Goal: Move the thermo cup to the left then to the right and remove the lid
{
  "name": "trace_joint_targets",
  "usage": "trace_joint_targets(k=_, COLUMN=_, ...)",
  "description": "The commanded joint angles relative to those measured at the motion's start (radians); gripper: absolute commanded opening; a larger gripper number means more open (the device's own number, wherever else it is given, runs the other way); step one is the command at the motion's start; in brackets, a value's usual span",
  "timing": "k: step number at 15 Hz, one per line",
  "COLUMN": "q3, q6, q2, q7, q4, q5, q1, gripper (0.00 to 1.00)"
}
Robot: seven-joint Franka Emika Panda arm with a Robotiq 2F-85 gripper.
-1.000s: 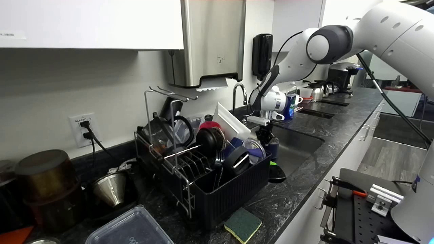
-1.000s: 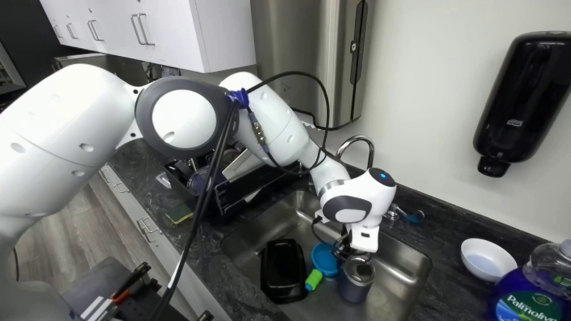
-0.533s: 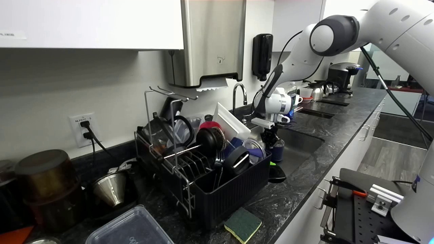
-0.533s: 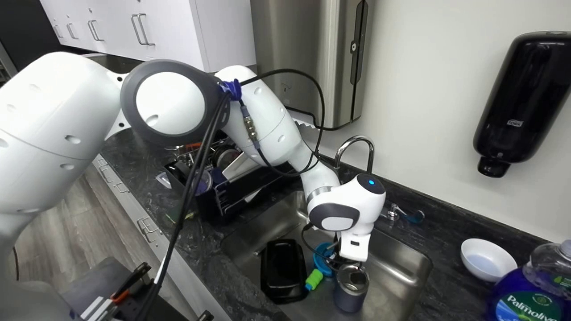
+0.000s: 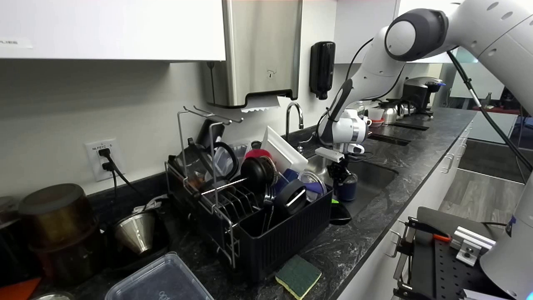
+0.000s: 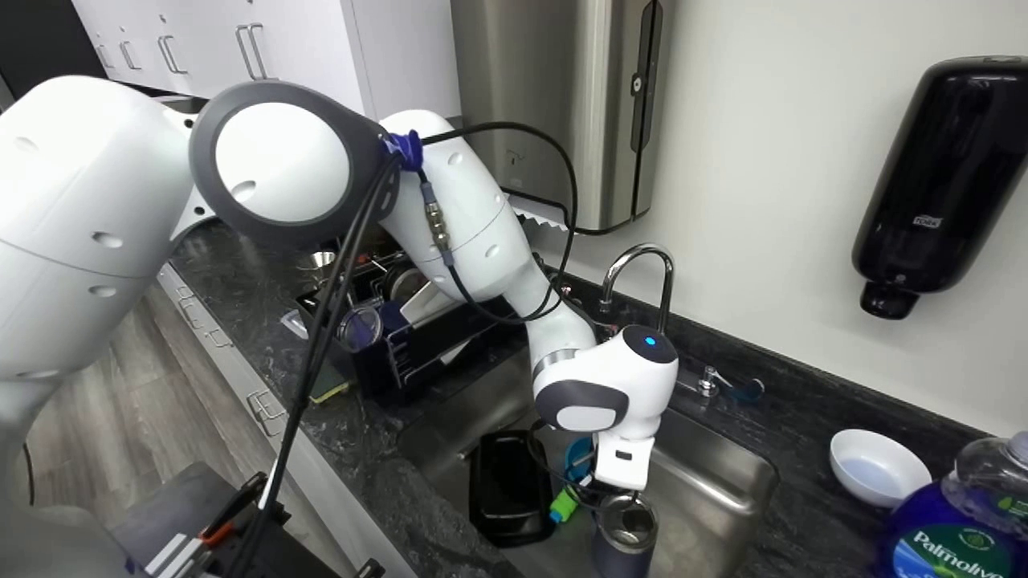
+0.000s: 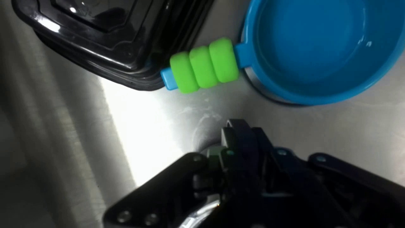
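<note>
The thermo cup, dark navy with a clear lid, stands upright in the sink (image 6: 707, 514). It shows in both exterior views (image 5: 347, 191) (image 6: 622, 559); its base is cut off in one of them. The lid (image 6: 629, 520) is on top. In the wrist view, my gripper (image 7: 244, 137) has its black fingers (image 7: 228, 136) closed on either side of a dark curved band that looks like the cup's handle. A shiny piece of the cup's rim (image 7: 201, 213) shows below them. I cannot tell whether the cup touches the sink floor.
In the sink lie a black container (image 6: 507, 482) and a blue pan (image 7: 311, 47) with a green grip (image 7: 204, 65). The full dish rack (image 5: 287, 233) stands beside the sink. A faucet (image 6: 666, 277), a white bowl (image 6: 877, 466) and a soap bottle (image 6: 956, 522) stand around it.
My gripper and the cup have moved together, rightward in an exterior view and down and slightly left in an exterior view. The container has not moved.
</note>
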Motion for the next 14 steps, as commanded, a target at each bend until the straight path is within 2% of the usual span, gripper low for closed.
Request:
trace_joint_targets(k=1, q3=0.014, q6=0.045, q2=-0.040, q7=-0.009, q4=-0.081, q5=0.029, q1=0.000, gripper=0.04)
trace_joint_targets(k=7, q3=0.049, q6=0.076, q2=-0.097, q7=-0.012, q4=-0.159, q5=0.070, q1=0.012, gripper=0.04)
trace_joint_targets(k=14, q3=0.067, q6=0.094, q2=-0.126, q7=0.004, q4=-0.201, q5=0.117, q1=0.070, gripper=0.04)
